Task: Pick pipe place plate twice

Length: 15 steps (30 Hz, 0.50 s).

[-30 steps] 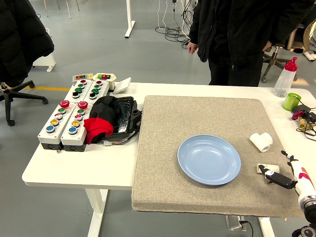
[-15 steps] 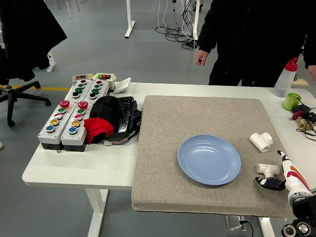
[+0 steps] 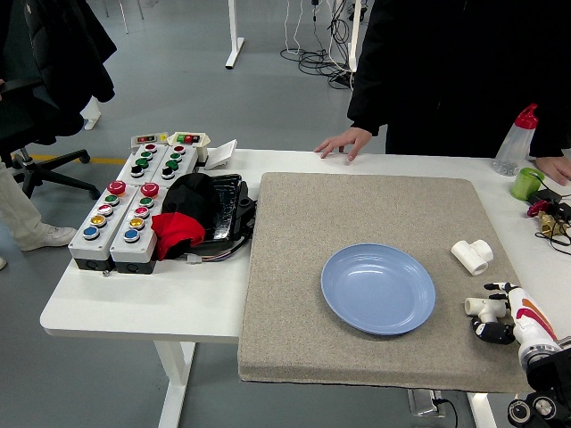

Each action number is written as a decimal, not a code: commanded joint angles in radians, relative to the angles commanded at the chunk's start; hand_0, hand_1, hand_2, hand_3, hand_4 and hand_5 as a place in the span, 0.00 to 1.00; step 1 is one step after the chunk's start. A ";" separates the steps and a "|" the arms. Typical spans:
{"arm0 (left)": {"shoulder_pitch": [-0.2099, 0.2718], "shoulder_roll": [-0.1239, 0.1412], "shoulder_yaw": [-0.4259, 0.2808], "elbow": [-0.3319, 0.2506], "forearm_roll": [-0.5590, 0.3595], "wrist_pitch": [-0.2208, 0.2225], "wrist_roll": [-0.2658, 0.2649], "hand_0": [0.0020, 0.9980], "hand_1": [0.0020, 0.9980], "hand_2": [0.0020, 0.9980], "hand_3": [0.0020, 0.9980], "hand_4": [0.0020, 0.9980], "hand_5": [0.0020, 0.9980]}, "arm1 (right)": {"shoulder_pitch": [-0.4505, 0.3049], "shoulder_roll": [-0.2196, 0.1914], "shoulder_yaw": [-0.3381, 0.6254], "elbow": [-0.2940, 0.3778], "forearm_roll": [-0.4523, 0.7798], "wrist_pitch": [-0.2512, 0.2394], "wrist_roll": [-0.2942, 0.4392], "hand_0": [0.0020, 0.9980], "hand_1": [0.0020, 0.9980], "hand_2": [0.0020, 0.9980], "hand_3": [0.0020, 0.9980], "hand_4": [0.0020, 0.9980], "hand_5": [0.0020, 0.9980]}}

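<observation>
Closing on the near pipe piece: the right hand (image 3: 500, 314) sits at the lower right corner of the grey mat (image 3: 294, 276), its dark fingers (image 3: 492, 333) curled around the near white pipe fitting (image 3: 479, 306). Fitting rests on the mat; fingers touch it on the near side and over the top. Judged: a grasp is forming, but I cannot tell whether it is firm.

Progress: neither placement is done. The blue plate (image 3: 378, 288) lies just left of the hand and holds nothing. Just beyond the hand, toward the far side, the second white pipe fitting (image 3: 471, 255) sits untouched on the mat. Left to do: lift the first piece, carry it left onto the plate, release, then repeat with the far piece. Left hand is not in view.

Well left of the hand, off the mat: black tray with a red-and-black cloth (image 3: 183, 214), then the two button boxes (image 3: 120, 218). Far beyond the hand: green cup (image 3: 526, 183) and clear bottle with red cap (image 3: 515, 138).

Person at the far edge: one hand (image 3: 343, 143) flat on the table (image 3: 143, 294), the other (image 3: 555, 168) near the cup.

Change against the earlier frames: the robot hand has drawn in around the fitting, which has turned slightly on the mat. The person, upright with hands clear a second ago, now leans in with hands on the table. Plate and far fitting unmoved.
</observation>
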 joint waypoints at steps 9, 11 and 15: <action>0.008 -0.003 -0.009 -0.002 0.013 -0.004 0.004 0.69 0.70 0.74 0.67 0.53 1.00 | -0.003 -0.004 -0.005 0.003 -0.013 -0.057 0.032 0.42 0.49 0.51 0.63 0.57 0.08; 0.010 -0.004 -0.011 -0.002 0.016 -0.004 0.005 0.69 0.70 0.74 0.67 0.53 1.00 | -0.006 -0.007 -0.003 0.022 -0.025 -0.069 0.037 0.40 0.48 0.51 0.60 0.52 0.05; 0.014 -0.005 -0.019 -0.002 0.028 -0.006 0.007 0.69 0.70 0.74 0.67 0.53 1.00 | -0.004 -0.016 -0.013 0.081 -0.049 -0.073 0.032 0.40 0.48 0.51 0.60 0.52 0.05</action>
